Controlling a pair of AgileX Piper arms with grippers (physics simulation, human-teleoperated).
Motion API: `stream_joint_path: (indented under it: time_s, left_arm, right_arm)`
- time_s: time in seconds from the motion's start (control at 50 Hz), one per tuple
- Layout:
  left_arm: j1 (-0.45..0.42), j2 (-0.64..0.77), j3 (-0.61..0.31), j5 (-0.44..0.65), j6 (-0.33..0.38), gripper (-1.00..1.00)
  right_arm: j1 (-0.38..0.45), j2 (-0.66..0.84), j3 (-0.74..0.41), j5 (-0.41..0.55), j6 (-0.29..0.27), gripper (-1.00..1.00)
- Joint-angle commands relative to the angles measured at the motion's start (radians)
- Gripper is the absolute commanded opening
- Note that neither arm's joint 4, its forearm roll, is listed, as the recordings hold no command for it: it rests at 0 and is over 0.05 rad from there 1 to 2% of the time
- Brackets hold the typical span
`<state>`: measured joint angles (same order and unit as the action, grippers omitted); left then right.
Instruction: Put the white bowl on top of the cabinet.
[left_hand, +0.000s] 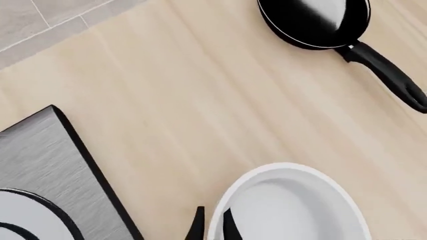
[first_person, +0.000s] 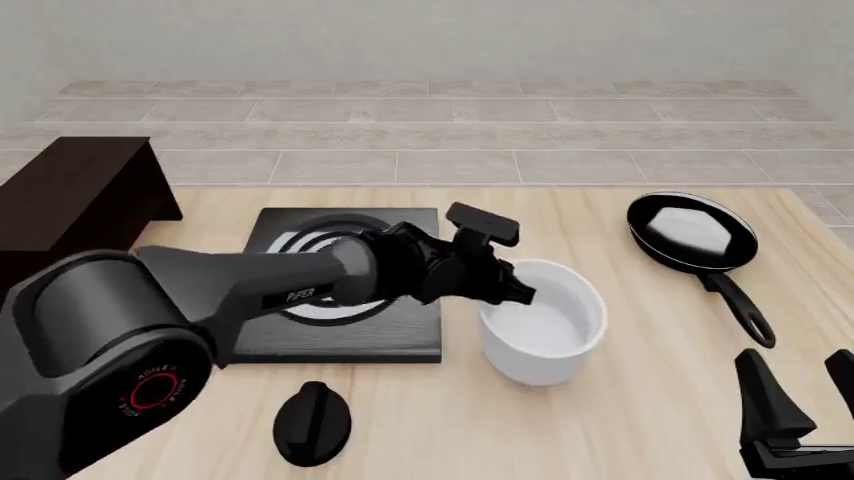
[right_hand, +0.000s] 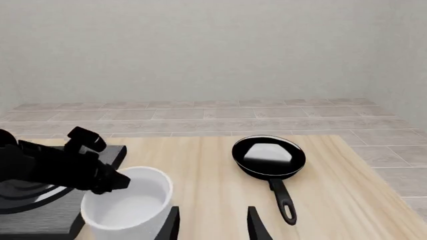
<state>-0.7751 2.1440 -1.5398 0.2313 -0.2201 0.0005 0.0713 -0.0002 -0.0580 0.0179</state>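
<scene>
White bowl has my left gripper's fingers straddling its rim; a thin pinch may slip or tip toward the cabinet. Right gripper idles wide open.

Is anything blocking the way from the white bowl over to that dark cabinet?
The white bowl must cross over the flat stove plate toward the cabinet; the plate lies low, so nothing tall blocks a lifted path.

Glossy white bowl, dark-brown cabinet

Cabinet cut off at the front view's left edge; right gripper cropped at bottom.
</scene>
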Motion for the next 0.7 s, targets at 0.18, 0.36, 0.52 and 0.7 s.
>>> stream_joint_path:
  time_s: [0.18,0.36,0.52,0.7]
  left_arm:
    - [0.062,-0.17,0.091,0.001,0.009,-1.0]
    - [0.079,-0.215,0.122,-0.002,-0.001,-1.0]
    - [0.102,-0.254,0.136,0.006,-0.004,-1.0]
    - [0.128,-0.288,0.157,0.007,-0.004,-1.0]
  right_arm:
    - [0.0,0.0,0.0,0.0,0.0,1.0]
    - [0.0,0.0,0.0,0.0,0.0,1.0]
    - [0.0,0.0,0.0,0.0,0.0,1.0]
    - [0.0,-0.001,0.0,0.0,0.0,1.0]
